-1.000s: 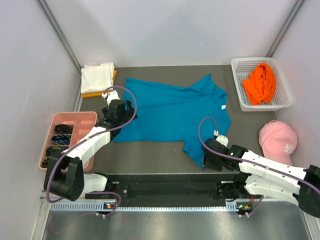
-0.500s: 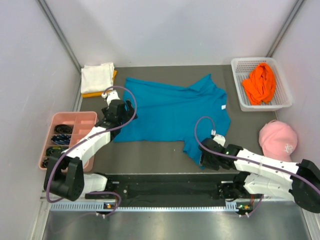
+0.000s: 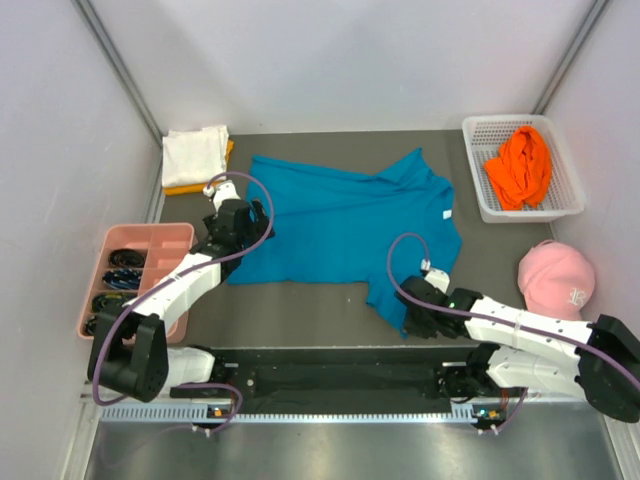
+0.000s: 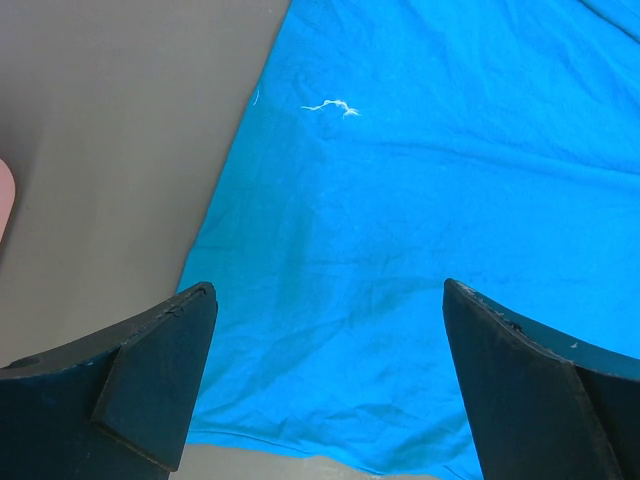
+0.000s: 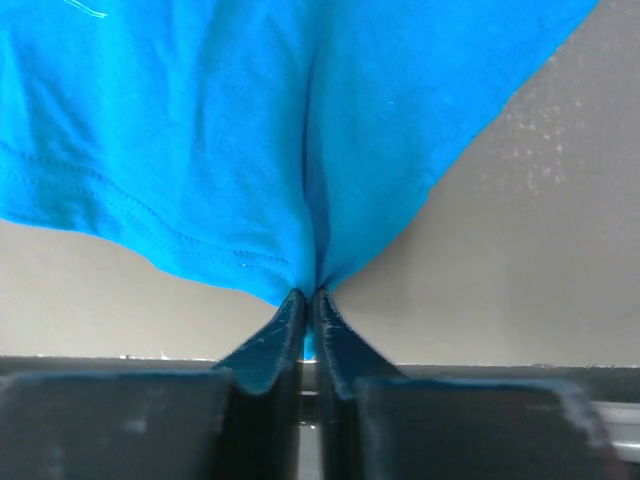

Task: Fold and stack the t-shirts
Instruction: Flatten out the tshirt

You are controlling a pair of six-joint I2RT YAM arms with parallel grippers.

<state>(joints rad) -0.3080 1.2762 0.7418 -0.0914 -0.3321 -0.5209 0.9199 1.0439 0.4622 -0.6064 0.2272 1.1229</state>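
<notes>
A teal-blue t-shirt [image 3: 350,225] lies spread flat mid-table. My left gripper [image 3: 256,222] hovers open over the shirt's left edge; in the left wrist view its fingers [image 4: 160,370] stand wide apart above the cloth [image 4: 420,200], holding nothing. My right gripper [image 3: 411,322] is at the shirt's near corner. The right wrist view shows that gripper [image 5: 308,293] shut on a pinch of the teal hem [image 5: 250,120]. A white t-shirt [image 3: 193,152] rests folded on a yellow-orange one [image 3: 190,187] at the back left. A bright orange t-shirt [image 3: 520,165] lies crumpled in a basket.
The white mesh basket [image 3: 528,214] stands at the back right. A pink cap [image 3: 555,280] sits by the right wall. A pink divided tray [image 3: 135,240] with dark items stands at the left. White walls close in the table.
My right gripper has closed on the shirt's near corner and edged slightly left. The left arm has not moved.
</notes>
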